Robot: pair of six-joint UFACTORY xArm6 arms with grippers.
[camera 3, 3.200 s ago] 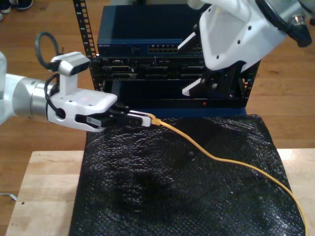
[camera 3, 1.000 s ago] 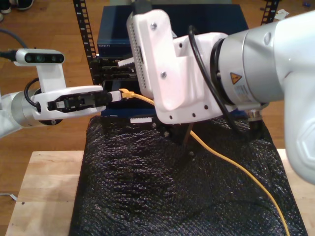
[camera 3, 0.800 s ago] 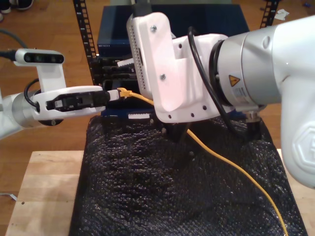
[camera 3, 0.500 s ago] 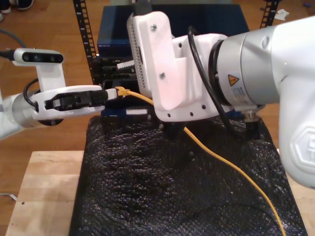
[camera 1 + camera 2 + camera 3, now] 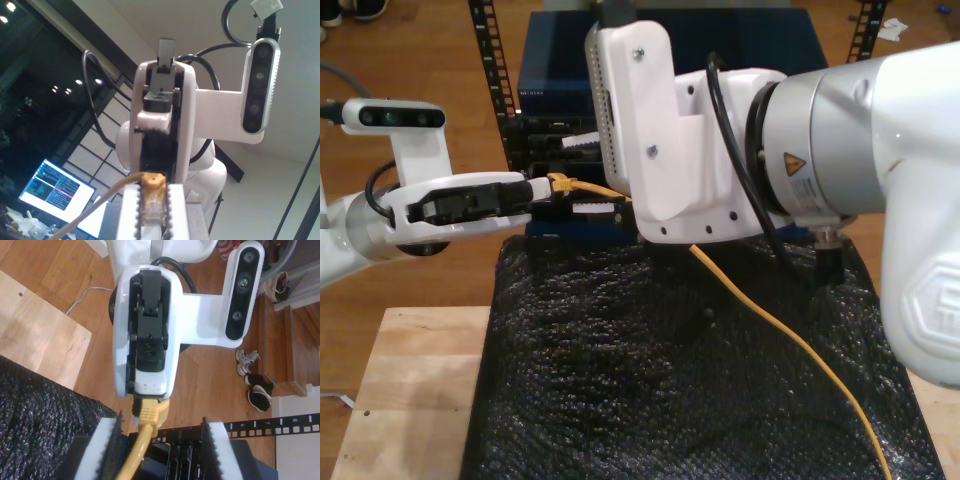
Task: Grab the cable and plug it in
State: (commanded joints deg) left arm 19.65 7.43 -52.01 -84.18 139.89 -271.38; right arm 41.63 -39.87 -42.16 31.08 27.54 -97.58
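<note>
The yellow-orange cable [image 5: 760,315] runs from the exterior view's lower right across the black mat up to its plug [image 5: 560,182]. My first gripper [image 5: 542,188], reaching in from the exterior view's left, is shut on the plug; in its own view the clear plug [image 5: 152,205] sits between its serrated fingers. My second gripper [image 5: 588,177], on the big arm at the exterior view's right, faces it. Its open jaws stand either side of the cable [image 5: 140,440] just behind the yellow boot, not touching it.
Behind both grippers stands a rack with a blue network switch [image 5: 560,80] and darker units below. A black bubble-wrap mat [image 5: 620,390] covers the wooden table [image 5: 410,390]. The second arm's bulky white body [image 5: 840,150] hides much of the rack.
The second arm swung in from the exterior view's upper right and rose until its fingers straddled the cable. The first gripper lifted the plug off the mat and drew it slightly toward the exterior view's left.
</note>
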